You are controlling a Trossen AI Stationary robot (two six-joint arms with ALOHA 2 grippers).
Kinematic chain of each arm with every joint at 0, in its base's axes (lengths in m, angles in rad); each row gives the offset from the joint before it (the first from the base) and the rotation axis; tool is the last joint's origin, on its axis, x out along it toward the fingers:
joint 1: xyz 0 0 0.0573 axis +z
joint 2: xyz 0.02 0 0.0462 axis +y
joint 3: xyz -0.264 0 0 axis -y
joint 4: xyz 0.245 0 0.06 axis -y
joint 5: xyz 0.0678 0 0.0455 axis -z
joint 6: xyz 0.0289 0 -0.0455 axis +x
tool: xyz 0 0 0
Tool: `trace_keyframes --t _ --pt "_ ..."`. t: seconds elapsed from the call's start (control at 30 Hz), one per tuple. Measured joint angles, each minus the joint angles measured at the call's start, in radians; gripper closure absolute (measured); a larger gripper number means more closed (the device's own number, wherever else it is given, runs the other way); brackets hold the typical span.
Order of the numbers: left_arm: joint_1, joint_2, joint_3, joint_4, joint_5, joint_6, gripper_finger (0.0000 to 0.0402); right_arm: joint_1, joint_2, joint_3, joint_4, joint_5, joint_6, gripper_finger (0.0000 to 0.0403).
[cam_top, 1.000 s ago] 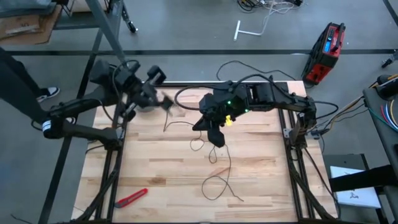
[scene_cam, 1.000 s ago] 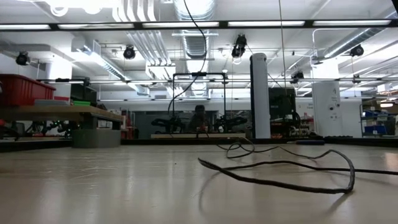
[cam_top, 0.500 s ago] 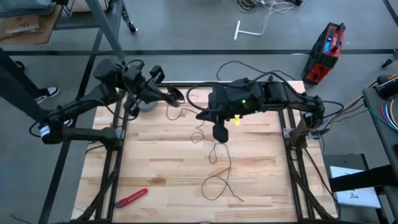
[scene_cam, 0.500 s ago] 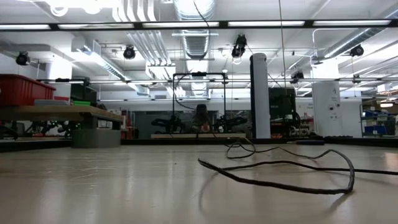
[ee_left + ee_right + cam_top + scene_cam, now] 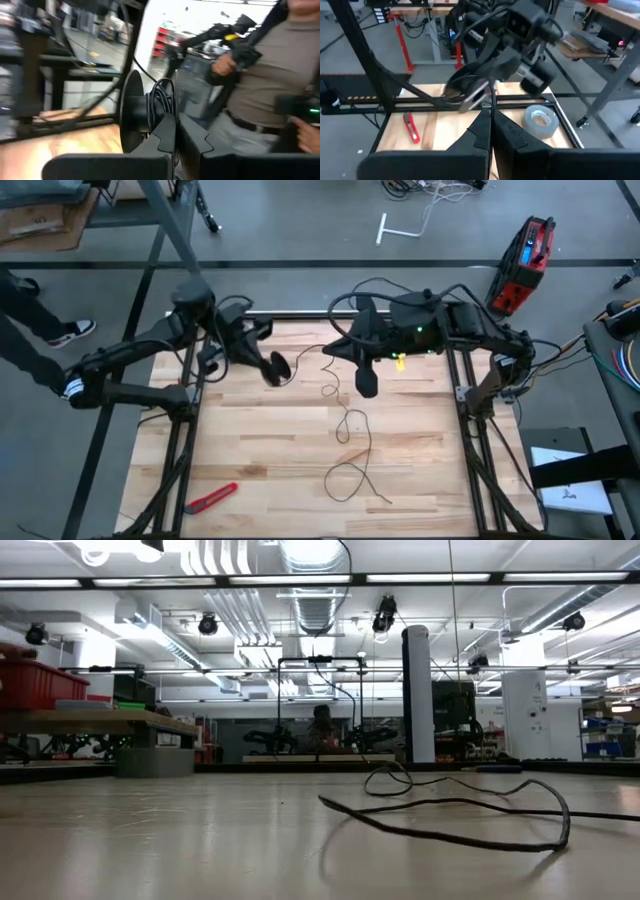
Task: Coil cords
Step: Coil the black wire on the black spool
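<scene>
The thin black cord (image 5: pixel 346 442) lies in loose loops on the wooden table (image 5: pixel 250 450); its near loop (image 5: pixel 450 815) shows in the low view. Its far end runs up to a small black round reel (image 5: pixel 134 116), which my left gripper (image 5: pixel 277 367) holds shut above the table's far left part. My right gripper (image 5: pixel 366 383) hovers over the table's far middle, shut on the cord (image 5: pixel 492 100) between reel and table. My left gripper holds the reel beside its wound middle (image 5: pixel 161 102); the fingers (image 5: pixel 167 137) hide the exact place of contact. The reel is lifted clear of the table and shows edge-on, one flat disc (image 5: pixel 131 120) facing sideways. My right gripper pinches one strand of the cord (image 5: pixel 492 107) between its two fingertips. From the fingers the strand runs on toward the reel in my left gripper. The rest hangs slack down to the table.
A grey tape roll (image 5: pixel 540 120) lies at the table's far left under my left arm. A red cutter (image 5: pixel 210 498) lies near the front left corner. A person (image 5: pixel 265 85) stands to the left of the table. The table's right part is bare wood.
My left gripper has carried the reel toward the table's right and near edges and turned it. My right gripper has gone toward the far and right edges, staying shut on the cord. The cord's far part has been drawn off the table; the near loops have stayed.
</scene>
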Motion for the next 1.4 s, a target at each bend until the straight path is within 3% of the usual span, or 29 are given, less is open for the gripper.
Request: trace_keyframes --t 0.2,0.3,0.43,0.63,0.93,1.07,1.27,1.4 --pt "-0.034 0.007 0.0 0.005 0.028 -0.049 0.0401 -0.002 0.001 0.0 0.078 -0.007 -0.029 0.0403" --pt "-0.046 0.01 0.0 0.043 -0.073 -0.017 0.0401 -0.002 0.009 0.0 0.109 -0.045 -0.045 0.0403" --pt "-0.045 0.01 0.0 0.248 -0.102 -0.042 0.0401 0.0 0.027 0.0 0.103 -0.068 -0.031 0.0403" --pt "-0.046 0.009 0.0 0.529 -0.1 -0.206 0.0401 0.0 0.039 0.0 0.1 -0.045 -0.032 0.0403" --pt "-0.046 0.012 -0.001 0.442 -0.091 -0.23 0.0401 0.0 0.015 0.0 0.175 -0.027 -0.053 0.0403" --pt "-0.046 0.024 -0.003 0.482 -0.101 -0.208 0.0401 0.0 0.017 -0.001 0.148 -0.03 -0.045 0.0403" --pt "-0.034 0.022 -0.003 0.544 -0.263 -0.172 0.0401 0.001 0.017 -0.001 0.145 -0.08 -0.026 0.0403" --pt "-0.023 0.034 -0.003 0.536 -0.263 -0.174 0.0401 0.003 0.018 -0.001 0.164 -0.079 -0.04 0.0403"
